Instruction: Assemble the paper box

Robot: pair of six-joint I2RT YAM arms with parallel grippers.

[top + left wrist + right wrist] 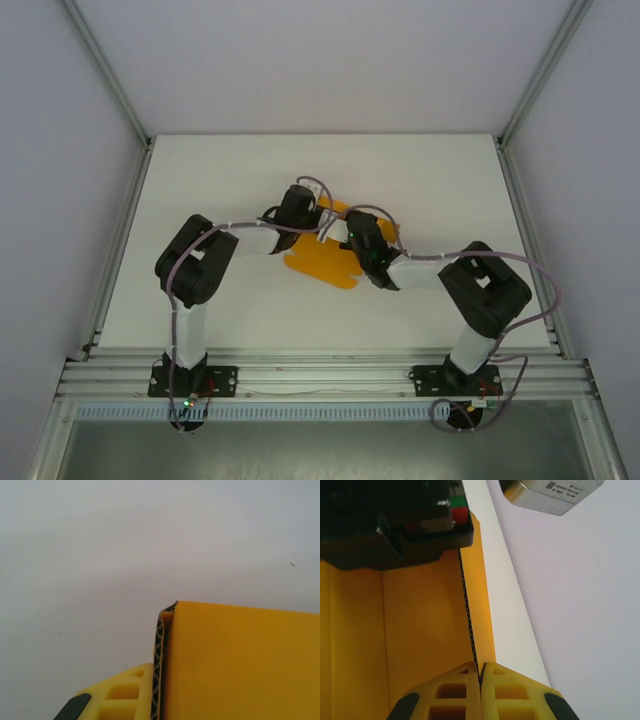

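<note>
Both wrists hide much of the paper box, which lies mid-table. The right jaws are pinched tight on a raised wall's edge, and the left jaws are closed on another flap that covers all but one yellow finger. White panels in aluminium framing enclose the white table.

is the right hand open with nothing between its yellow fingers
No, the right hand is shut, its yellow fingers pinching the corrugated edge of the bright orange card paper box.
</note>
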